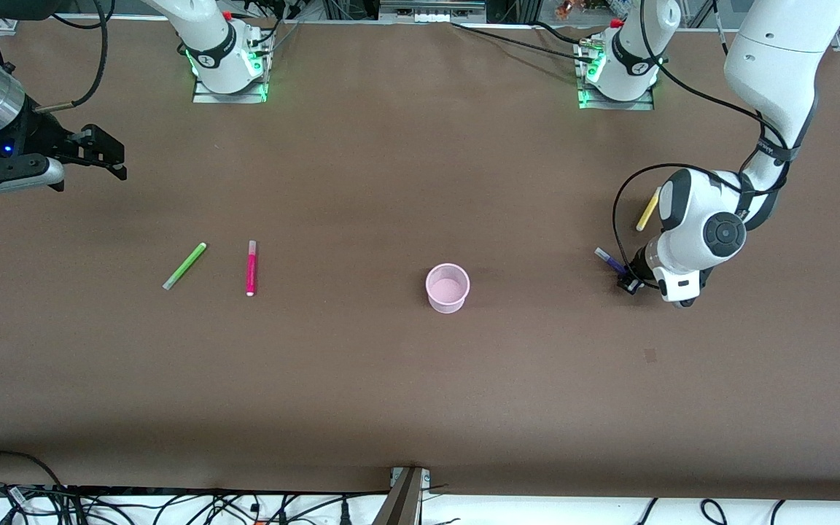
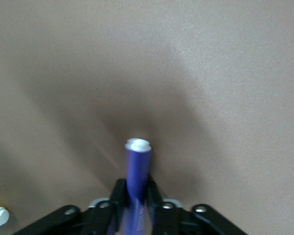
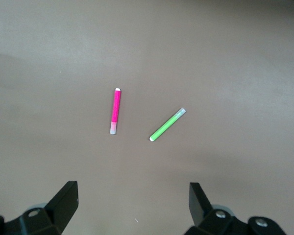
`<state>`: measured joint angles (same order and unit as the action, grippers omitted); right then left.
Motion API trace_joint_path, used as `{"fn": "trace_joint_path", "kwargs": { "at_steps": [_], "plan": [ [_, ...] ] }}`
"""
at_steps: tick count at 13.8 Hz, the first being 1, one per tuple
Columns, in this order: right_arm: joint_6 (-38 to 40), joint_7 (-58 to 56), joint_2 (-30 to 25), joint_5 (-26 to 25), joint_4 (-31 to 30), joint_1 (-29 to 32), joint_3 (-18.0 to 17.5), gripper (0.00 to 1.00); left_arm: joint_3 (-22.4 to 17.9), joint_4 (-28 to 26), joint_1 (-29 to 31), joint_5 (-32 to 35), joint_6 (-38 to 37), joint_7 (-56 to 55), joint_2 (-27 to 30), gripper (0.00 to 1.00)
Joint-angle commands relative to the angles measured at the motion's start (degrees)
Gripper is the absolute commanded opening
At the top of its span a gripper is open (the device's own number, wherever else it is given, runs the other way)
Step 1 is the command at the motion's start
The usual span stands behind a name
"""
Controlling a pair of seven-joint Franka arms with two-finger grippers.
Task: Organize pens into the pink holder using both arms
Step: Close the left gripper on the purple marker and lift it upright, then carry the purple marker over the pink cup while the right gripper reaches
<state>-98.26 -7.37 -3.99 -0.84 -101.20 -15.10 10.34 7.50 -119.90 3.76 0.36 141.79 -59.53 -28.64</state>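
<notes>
My left gripper (image 1: pixel 628 283) is down at the table (image 1: pixel 391 379) toward the left arm's end, fingers (image 2: pixel 118 192) clamped on the purple pen (image 2: pixel 137 171); its pale tip pokes out past the jaws; the yellow pen (image 1: pixel 647 209) lies just beside, farther from the front camera; my right gripper (image 1: pixel 103 157) hangs spread wide and empty over the right arm's end, waiting; the green pen (image 1: pixel 184 266) and the magenta pen (image 1: pixel 251 268) lie side by side on the table near it; the pink holder (image 1: pixel 448 288) stands upright mid-table, nothing visible inside.
</notes>
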Motion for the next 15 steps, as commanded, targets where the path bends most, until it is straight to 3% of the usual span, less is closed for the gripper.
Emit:
{"fn": "trace_joint_path", "kwargs": {
  "at_steps": [1, 3, 7, 9, 15],
  "plan": [
    [0.96, 0.51, -0.40, 0.23, 0.65, 0.59, -0.50, 1.00, -0.21, 1.50, -0.15, 1.48, -0.46, 1.25, 0.51, 0.00],
    [0.96, 0.42, -0.40, 0.23, 0.65, 0.59, -0.41, 1.00, 0.32, 4.48, -0.68, 1.48, -3.69, 1.78, 2.70, 0.00],
    [1.05, 0.51, 0.47, 0.23, 0.65, 0.68, -0.41, 1.00, 0.41, 17.65, -5.59, 1.57, -17.75, 0.38, 5.17, 0.00],
    [0.96, 0.25, 1.35, 0.05, 1.70, 0.86, -0.41, 1.00, 0.41, 20.75, -9.19, 2.09, -18.30, -5.65, 5.88, 0.00],
    [-0.44, 0.07, 7.75, 2.86, 3.64, 0.68, -0.41, 1.00, 0.32, 28.57, -22.11, 14.20, -18.22, -31.32, 4.04, 0.00]
  ]
}}
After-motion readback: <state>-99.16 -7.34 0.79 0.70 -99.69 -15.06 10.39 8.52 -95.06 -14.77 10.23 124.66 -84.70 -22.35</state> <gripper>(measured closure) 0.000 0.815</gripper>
